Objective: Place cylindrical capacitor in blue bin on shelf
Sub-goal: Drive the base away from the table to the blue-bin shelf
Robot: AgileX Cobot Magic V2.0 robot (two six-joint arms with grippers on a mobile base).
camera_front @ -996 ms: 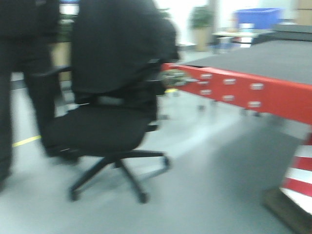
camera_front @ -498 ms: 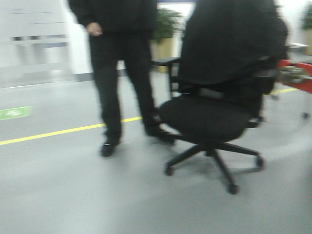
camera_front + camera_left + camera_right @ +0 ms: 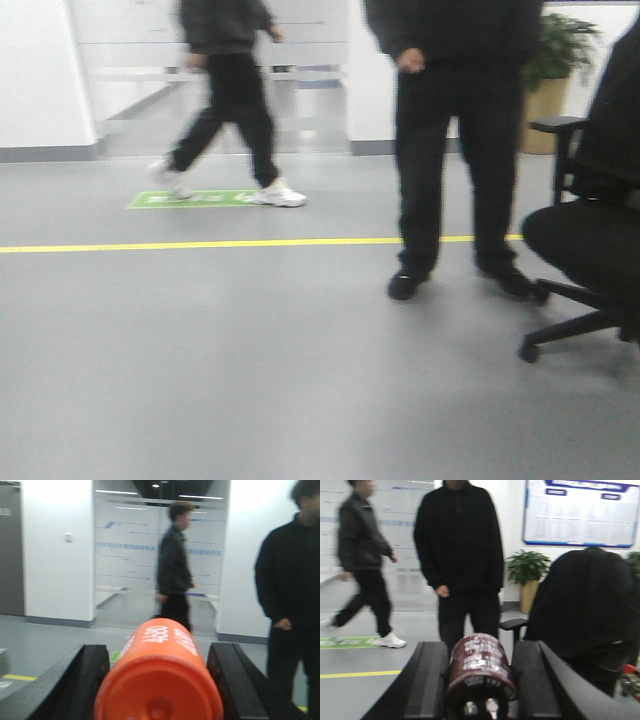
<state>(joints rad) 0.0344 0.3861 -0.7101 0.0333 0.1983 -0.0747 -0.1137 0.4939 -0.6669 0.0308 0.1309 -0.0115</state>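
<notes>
The dark capacitor [image 3: 480,672] sits clamped between the right jaws, long axis along them; the left jaws clamp an orange cylinder [image 3: 160,675]. No shelf is visible.

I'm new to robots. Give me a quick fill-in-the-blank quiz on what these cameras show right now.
The left gripper holds a cylinder coloured ____.
The right gripper holds a dark capacitor with ____ metal terminals on its near end.
The line painted across the floor is ____.
The walking person wears ____ shoes.
Missing words: orange; two; yellow; white.
</notes>
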